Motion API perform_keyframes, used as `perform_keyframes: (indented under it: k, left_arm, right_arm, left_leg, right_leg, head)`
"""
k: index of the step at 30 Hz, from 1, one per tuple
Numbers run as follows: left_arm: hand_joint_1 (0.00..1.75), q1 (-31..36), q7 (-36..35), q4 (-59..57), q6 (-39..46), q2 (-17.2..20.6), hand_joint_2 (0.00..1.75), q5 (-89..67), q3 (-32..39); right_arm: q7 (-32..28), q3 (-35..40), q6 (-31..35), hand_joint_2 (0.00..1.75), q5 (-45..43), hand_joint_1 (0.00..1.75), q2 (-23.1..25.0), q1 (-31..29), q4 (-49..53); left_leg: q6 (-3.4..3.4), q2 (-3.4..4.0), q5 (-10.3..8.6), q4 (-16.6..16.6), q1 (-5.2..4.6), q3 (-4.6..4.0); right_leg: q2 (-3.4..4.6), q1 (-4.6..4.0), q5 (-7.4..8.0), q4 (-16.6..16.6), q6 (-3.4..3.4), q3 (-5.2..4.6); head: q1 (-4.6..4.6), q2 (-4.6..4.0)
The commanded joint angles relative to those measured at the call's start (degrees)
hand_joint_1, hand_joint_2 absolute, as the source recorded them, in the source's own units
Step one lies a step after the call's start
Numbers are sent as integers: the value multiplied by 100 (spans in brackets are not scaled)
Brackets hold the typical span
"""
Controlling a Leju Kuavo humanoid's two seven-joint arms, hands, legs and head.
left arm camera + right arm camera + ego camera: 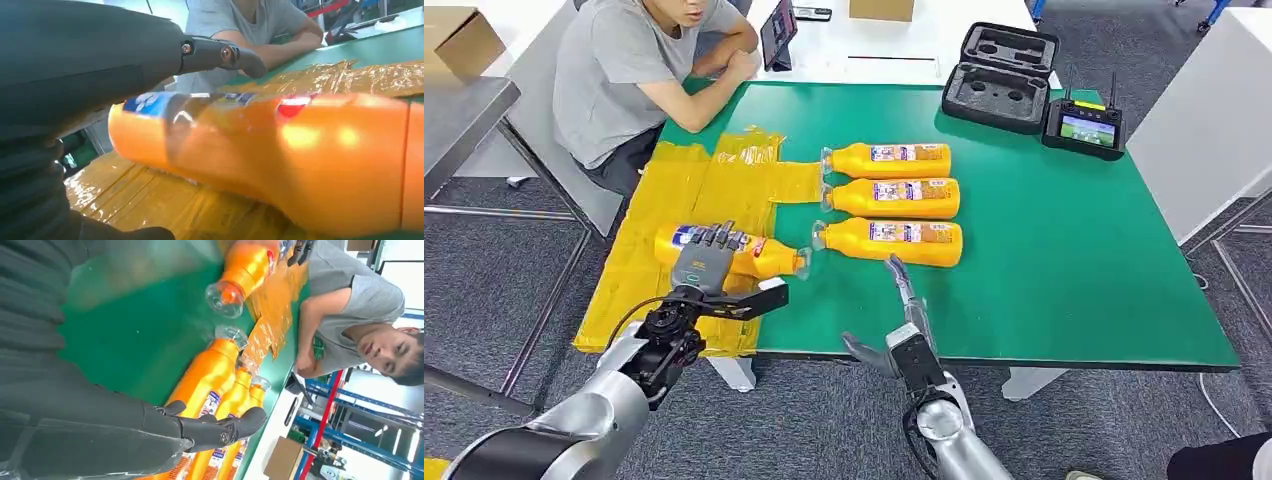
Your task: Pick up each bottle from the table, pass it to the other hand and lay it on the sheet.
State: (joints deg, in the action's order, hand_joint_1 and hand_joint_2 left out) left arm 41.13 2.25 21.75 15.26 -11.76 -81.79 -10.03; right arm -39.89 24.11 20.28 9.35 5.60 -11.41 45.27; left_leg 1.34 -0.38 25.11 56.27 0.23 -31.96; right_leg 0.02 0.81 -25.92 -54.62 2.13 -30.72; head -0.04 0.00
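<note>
- Head view: the left hand (702, 262) lies over an orange bottle (764, 254) lying on the yellow sheet (674, 190) on the green bench (1064, 260), fingers open above its body; the right hand (902, 290) hovers open near the closest of three more bottles (894, 200) lying side by side.
- Left wrist view: the bottle (300, 150) is just above the sheet (165, 205); I cannot tell whether they touch.
- Right wrist view: the fingers (220, 427) are spread, holding nothing; a person (350, 310) leans on the bench.
</note>
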Motion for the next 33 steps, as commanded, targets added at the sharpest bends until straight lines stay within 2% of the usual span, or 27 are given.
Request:
perform_keyframes:
  k: [1, 5, 7, 8, 9, 13, 14, 16, 19, 23, 28, 33]
  left_arm:
    - [0, -183, 502, 372, 766, -144, 175, 142, -75]
    - [0, -295, 549, 556, 868, -213, 175, 202, -71]
    - [0, -647, 986, 1296, 855, -236, 175, 557, -136]
    - [0, -1010, 1508, 2060, 794, -222, 175, 1082, -274]
    - [0, -1096, 1641, 2240, 717, -207, 175, 1241, -335]
    - [0, -1096, 1641, 2240, 717, -207, 175, 1241, -335]
    - [0, -1247, 1781, 2537, 577, -217, 175, 1544, -364]
    - [0, -1619, 2637, 3401, 44, -122, 175, 2607, -683]
    - [0, -1963, 3115, 4396, -827, 66, 175, 4061, -1044]
    - [0, -1981, 3293, 4522, -1177, 145, 175, 4837, -1101]
    - [0, -2003, 3680, 4137, -1666, 101, 175, 5535, -1247]
    - [0, -2080, 3775, 3970, -1768, 47, 175, 5749, -1318]
  right_arm:
    - [-11, -60, 105, 175, -32, 0, -111, -19, -54]
    - [-11, -61, 115, 175, -30, 0, -129, 30, -6]
    - [-11, -77, 114, 175, -4, 0, -140, 64, 28]
    - [-11, -96, 84, 175, 18, 0, -138, 84, 59]
    - [-11, -96, 83, 175, 23, 0, -138, 85, 60]
    - [-11, -96, 83, 175, 23, 0, -138, 85, 60]
    - [-11, -92, 85, 175, 23, 0, -136, 75, 53]
    - [-11, -96, 52, 175, 44, 0, -151, 83, 55]
    - [-11, -62, 11, 175, 46, 0, -150, 56, 33]
    - [-11, -15, -13, 175, -1, 0, -110, 35, 47]
    - [-11, -44, -37, 175, -83, 0, -63, -22, -87]
    - [-11, -37, -52, 175, -72, 0, -62, -38, -156]
  left_leg:
    - [-4, 4, 5, 5, 2, 6]
    - [-4, 0, 6, 9, 2, 5]
    - [-4, 3, 5, 4, 0, 6]
    - [-3, 6, 3, 0, 0, 5]
    - [-5, 7, 6, 6, 2, 6]
    - [-7, 7, 11, 13, 1, 5]
    - [-5, 6, 5, 7, 0, 2]
    - [-5, 10, 5, 6, -3, 3]
    - [-8, 18, 10, 12, 0, 5]
    - [-4, 16, 5, 4, -1, -1]
    - [-7, 15, 6, 5, 0, 7]
    - [-5, 12, 4, 2, 0, 7]
  right_leg:
    - [0, -3, -3, -2, -7, 7]
    - [-3, -2, -5, -3, -7, 7]
    - [0, 0, -4, -2, -7, 7]
    - [2, 0, -1, 3, -5, 4]
    - [2, -2, -4, -2, -8, 5]
    - [3, -3, -7, -7, -10, 4]
    - [2, -3, -3, -2, -8, 1]
    - [6, 0, -3, -4, -8, -1]
    - [11, -3, -6, -8, -11, 0]
    - [12, -1, 0, -2, -6, -5]
    - [12, -3, -1, -2, -11, 4]
    - [9, -2, 0, 2, -8, 5]
  head:
    - [0, 0]
    - [2, 0]
    - [2, 0]
    - [0, 0]
    - [0, 0]
    - [0, 0]
    - [2, 0]
    - [0, 0]
    - [0, 0]
    - [0, 0]
    - [0, 0]
    - [0, 0]
